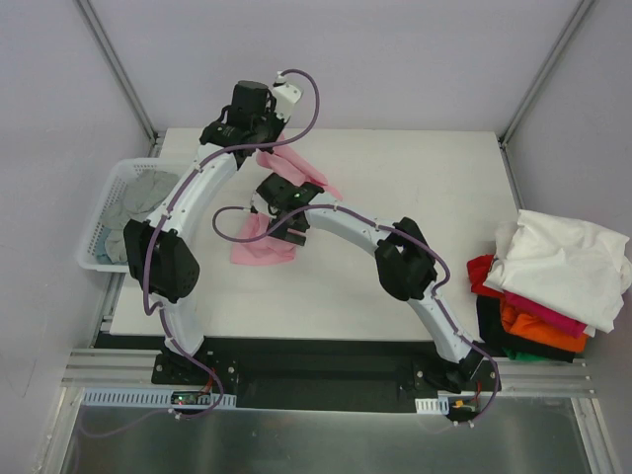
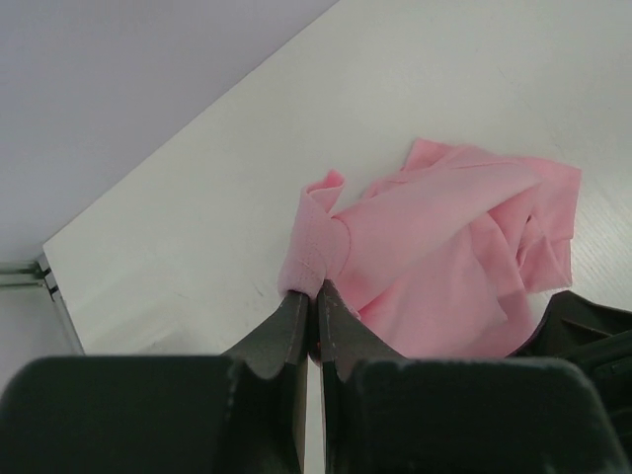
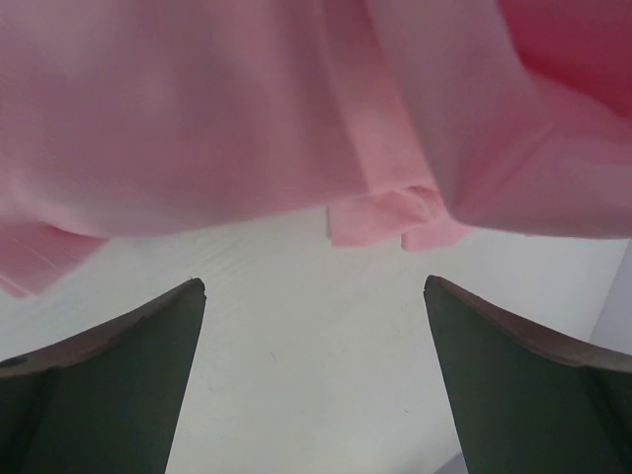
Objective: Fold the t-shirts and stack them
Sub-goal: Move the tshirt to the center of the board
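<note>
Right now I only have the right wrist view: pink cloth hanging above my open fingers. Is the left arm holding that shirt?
Observer: Yes. The left gripper is shut on a bunched edge of the light pink t-shirt.
Operator: What is over on the left side?
Observer: A white lattice basket sits at the left edge of the table, with a grey t-shirt inside it.
Operator: And on the right?
Observer: A pile at the table's right edge, with a white t-shirt on top of several coloured t-shirts.
</note>
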Motion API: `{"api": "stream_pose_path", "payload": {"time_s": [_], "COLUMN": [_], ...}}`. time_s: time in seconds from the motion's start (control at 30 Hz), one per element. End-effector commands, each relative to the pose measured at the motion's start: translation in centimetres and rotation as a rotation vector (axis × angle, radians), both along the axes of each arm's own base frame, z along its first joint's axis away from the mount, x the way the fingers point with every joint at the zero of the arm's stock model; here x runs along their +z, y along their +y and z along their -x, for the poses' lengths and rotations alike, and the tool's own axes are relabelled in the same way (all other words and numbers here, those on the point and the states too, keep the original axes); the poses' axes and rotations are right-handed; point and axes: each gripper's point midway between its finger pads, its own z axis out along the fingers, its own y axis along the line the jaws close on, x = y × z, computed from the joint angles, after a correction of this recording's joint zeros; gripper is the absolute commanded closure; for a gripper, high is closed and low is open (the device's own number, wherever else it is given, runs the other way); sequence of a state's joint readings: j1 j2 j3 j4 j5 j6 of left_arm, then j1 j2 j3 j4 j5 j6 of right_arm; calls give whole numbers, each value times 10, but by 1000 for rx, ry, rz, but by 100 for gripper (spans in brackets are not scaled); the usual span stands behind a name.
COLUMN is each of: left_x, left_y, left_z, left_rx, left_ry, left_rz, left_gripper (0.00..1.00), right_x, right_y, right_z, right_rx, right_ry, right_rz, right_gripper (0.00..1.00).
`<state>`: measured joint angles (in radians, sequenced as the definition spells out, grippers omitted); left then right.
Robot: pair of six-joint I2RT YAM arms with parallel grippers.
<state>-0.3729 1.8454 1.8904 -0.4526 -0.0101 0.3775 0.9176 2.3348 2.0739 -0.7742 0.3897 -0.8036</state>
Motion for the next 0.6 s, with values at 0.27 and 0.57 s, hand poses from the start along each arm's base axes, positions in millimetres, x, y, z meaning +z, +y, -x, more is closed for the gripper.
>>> {"api": "stream_pose_path", "payload": {"time_s": [0.27,0.57], "left_x": [-38,-58], "left_y": [-11,-13], "left_z": [8,10], "left_rx": [-18,-18], "left_ry": [92,130], "left_rz": [46,29], "left_gripper": [100,100], "right_x": [45,26], "right_y": [103,159], "right_z": [16,45], "right_rx": [-120,-111], "right_ry": [157,406], "right_rz": [-595,-773], "right_gripper": [0,2]}}
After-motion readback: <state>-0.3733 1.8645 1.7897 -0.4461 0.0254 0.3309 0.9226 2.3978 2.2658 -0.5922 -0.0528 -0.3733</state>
